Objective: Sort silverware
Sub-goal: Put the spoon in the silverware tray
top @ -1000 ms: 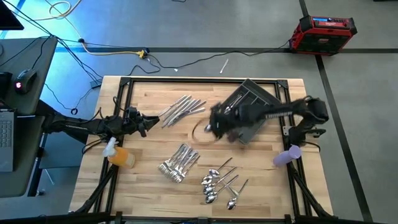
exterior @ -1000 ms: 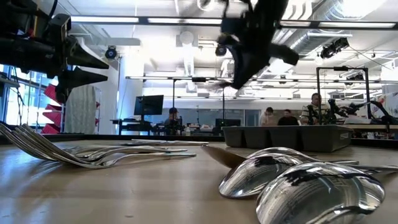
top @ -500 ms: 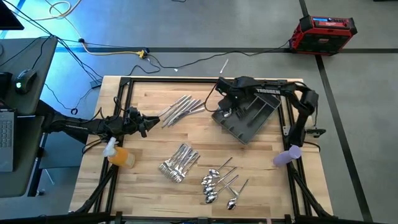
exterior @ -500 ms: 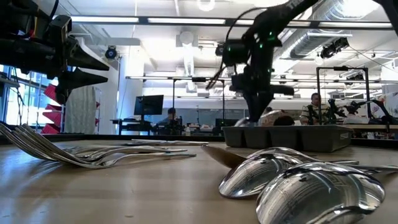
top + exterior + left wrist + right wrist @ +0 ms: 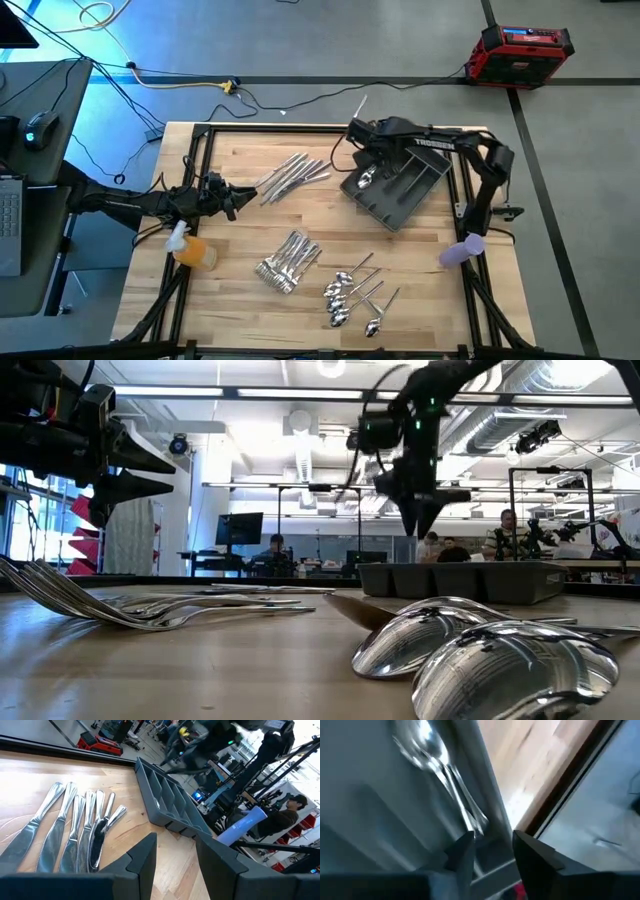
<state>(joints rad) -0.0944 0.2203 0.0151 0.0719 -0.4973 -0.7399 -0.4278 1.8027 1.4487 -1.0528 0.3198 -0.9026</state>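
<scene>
The silverware lies in three heaps on the wooden table: knives (image 5: 293, 175) at the far middle, forks (image 5: 288, 260) in the middle and spoons (image 5: 355, 295) near the front edge. Two spoons lie inside the dark grey tray (image 5: 405, 195) at the far right. My right gripper (image 5: 365, 155) hangs open just above those spoons' handle ends (image 5: 476, 822), pointing steeply down, with nothing between its fingers. My left gripper (image 5: 235, 200) waits open at the table's left, level, facing the knives (image 5: 75, 830).
The tray (image 5: 460, 575) lies askew inside the black frame rails (image 5: 300, 128) that run round the tabletop. An orange thing (image 5: 192, 252) sits under the left arm and a purple one (image 5: 462, 250) beside the right arm's base. Bare wood lies between the heaps.
My right gripper has swung from over the table's middle toward the far edge, across the tray, and tipped further down. The spoon that came with it now lies in a tray compartment, clear of the fingers. The left arm has kept still.
</scene>
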